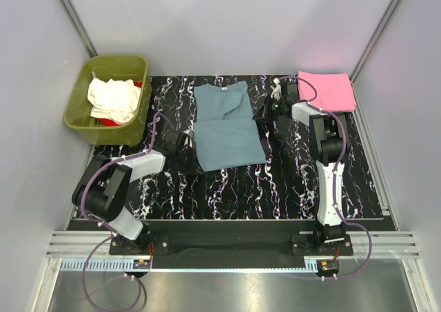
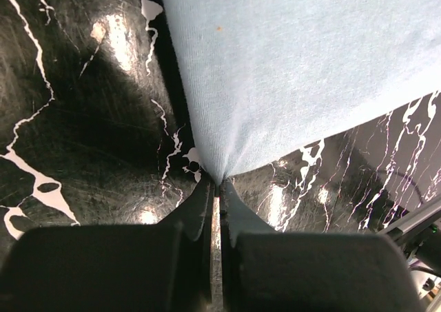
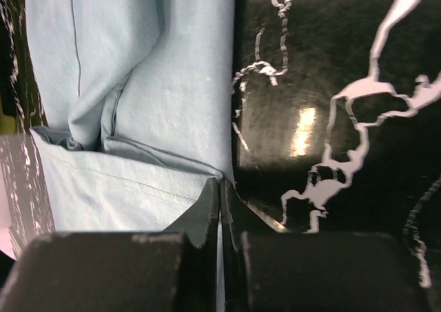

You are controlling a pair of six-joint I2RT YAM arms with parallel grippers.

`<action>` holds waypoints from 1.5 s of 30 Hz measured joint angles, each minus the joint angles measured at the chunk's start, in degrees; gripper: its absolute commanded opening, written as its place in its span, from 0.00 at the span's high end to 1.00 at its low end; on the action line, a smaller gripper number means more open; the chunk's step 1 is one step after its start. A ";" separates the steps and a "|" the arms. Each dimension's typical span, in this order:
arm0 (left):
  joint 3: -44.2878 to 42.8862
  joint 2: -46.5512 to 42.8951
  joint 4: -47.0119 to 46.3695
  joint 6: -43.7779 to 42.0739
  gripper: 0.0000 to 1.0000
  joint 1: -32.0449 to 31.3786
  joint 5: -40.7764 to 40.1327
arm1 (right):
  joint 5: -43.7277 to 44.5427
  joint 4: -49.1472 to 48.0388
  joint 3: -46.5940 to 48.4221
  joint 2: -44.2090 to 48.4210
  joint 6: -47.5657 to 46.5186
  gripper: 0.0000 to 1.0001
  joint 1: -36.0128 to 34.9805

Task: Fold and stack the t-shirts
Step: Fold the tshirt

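Note:
A dusty blue-grey t-shirt (image 1: 224,122) lies partly folded in the middle of the black marbled mat, its lower half doubled over. My left gripper (image 1: 187,140) is at its left edge, shut on a corner of the cloth (image 2: 275,71), which bunches into the fingertips (image 2: 219,182). At the right edge, my right gripper (image 1: 261,111) is shut where the folded edge of the blue-grey t-shirt (image 3: 138,85) meets the tips (image 3: 220,182). A folded pink t-shirt (image 1: 327,90) rests at the back right. A cream-white t-shirt (image 1: 110,98) and a red one (image 1: 105,122) lie in the tub.
An olive-green tub (image 1: 117,59) stands off the mat's back left corner. Grey walls close in the back and both sides. The mat (image 1: 275,188) ends at a metal rail near the arm bases.

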State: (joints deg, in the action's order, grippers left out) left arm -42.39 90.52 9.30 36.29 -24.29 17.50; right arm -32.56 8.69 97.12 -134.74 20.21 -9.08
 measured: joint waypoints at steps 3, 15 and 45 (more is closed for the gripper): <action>0.00 0.07 0.02 0.37 1.00 0.00 -0.17 | -0.09 -2.23 -1.99 0.72 1.40 1.00 0.74; -0.26 0.15 -0.61 2.64 0.49 -0.09 0.44 | -0.17 -4.87 -3.72 1.11 3.65 0.66 1.38; 2.03 -1.05 -2.69 0.92 0.69 -0.26 3.02 | 0.35 8.87 -39.28 29.70 3.98 0.53 0.07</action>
State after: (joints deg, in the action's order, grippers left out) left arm -40.36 89.47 6.61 37.21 -24.56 20.51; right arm -32.21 17.56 57.84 -105.03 24.18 -9.02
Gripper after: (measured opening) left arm 0.369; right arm 0.471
